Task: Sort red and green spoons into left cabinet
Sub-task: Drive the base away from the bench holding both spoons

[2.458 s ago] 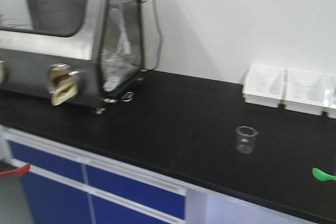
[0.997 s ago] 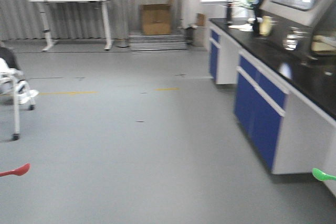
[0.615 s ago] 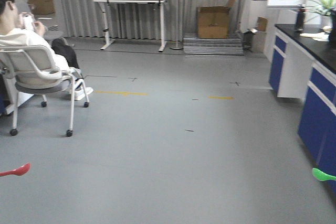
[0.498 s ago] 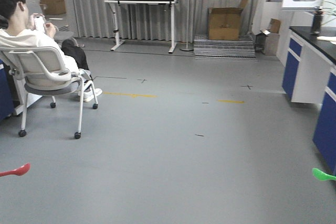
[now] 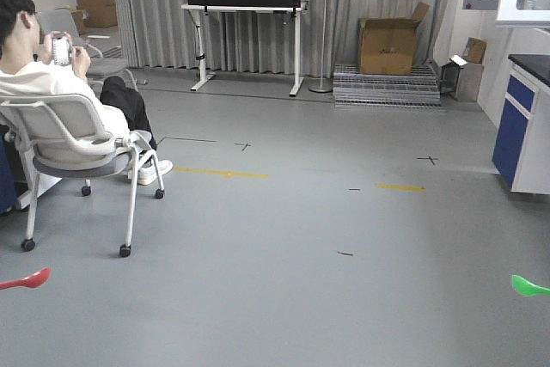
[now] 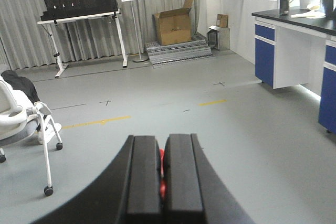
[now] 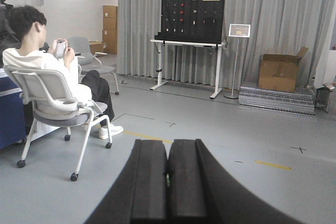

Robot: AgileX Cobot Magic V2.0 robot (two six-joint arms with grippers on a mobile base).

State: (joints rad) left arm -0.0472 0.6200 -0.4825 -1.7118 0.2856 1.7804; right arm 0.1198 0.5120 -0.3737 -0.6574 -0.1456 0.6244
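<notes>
My left gripper is shut on the red spoon, a sliver of red showing between its black pads. The red spoon's bowl pokes into the front view at the lower left edge. My right gripper is shut on the green spoon, only a thin green line showing between the pads. The green spoon's bowl shows at the lower right edge of the front view. The left cabinet is not identifiable in any view; the grippers themselves are out of the front view.
A person sits on a wheeled white chair at the left. A blue-fronted lab bench stands at the right. A pegboard stand, a sign stand and a cardboard box line the far curtain wall.
The whole view has swung left, away from the black countertop with the beaker to the open floor. The seated person has come into view. Both spoons stay at the same place in the frame.
</notes>
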